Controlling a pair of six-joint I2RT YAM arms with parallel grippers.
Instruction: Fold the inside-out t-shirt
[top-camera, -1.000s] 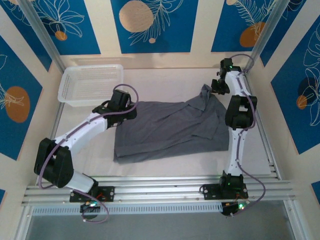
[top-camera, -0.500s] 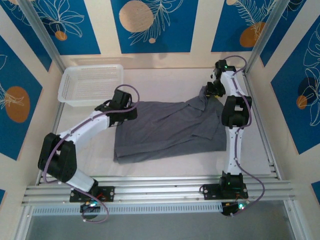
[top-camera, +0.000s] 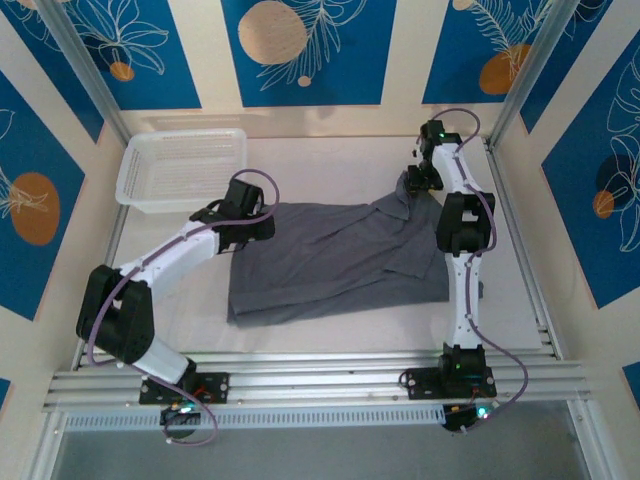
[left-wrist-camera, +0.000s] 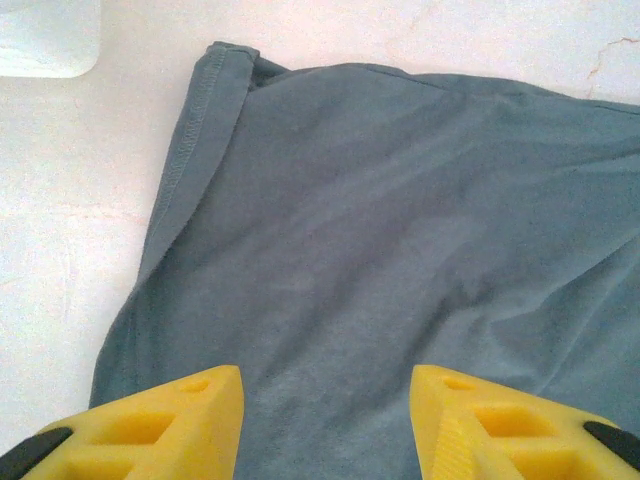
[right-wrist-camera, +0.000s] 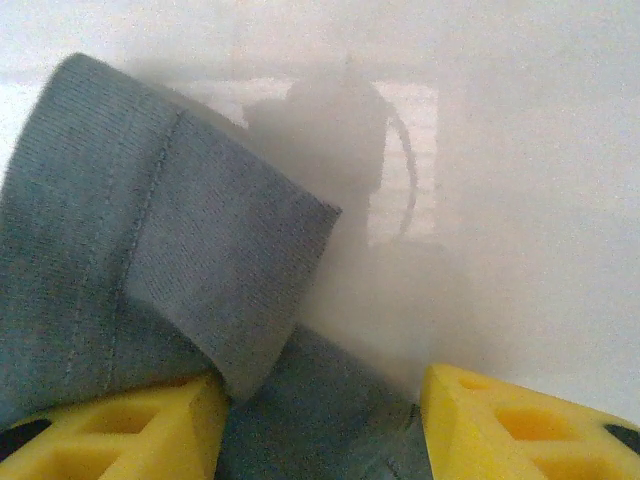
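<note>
Top external view: the inside-out t-shirt (top-camera: 340, 255) lies central on the table (top-camera: 330, 160), one sleeve bunched toward 1 o'clock. Left gripper (left-wrist-camera: 325, 385) hovers part-open and empty over its 10 o'clock corner; right gripper (right-wrist-camera: 325, 385) stands parted, sleeve cuff (right-wrist-camera: 230, 260) beside one finger, unpinched. Centre each jaw pair over a hem before closing; lift evenly.

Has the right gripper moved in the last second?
Yes. The right gripper has shifted left, away from the back right corner post, toward the t-shirt and its raised sleeve.

Plain slate-grey t-shirt (top-camera: 330, 255), white mesh basket (top-camera: 170, 200) (walls (top-camera: 300, 50) blue, leaf-patterned)
</note>
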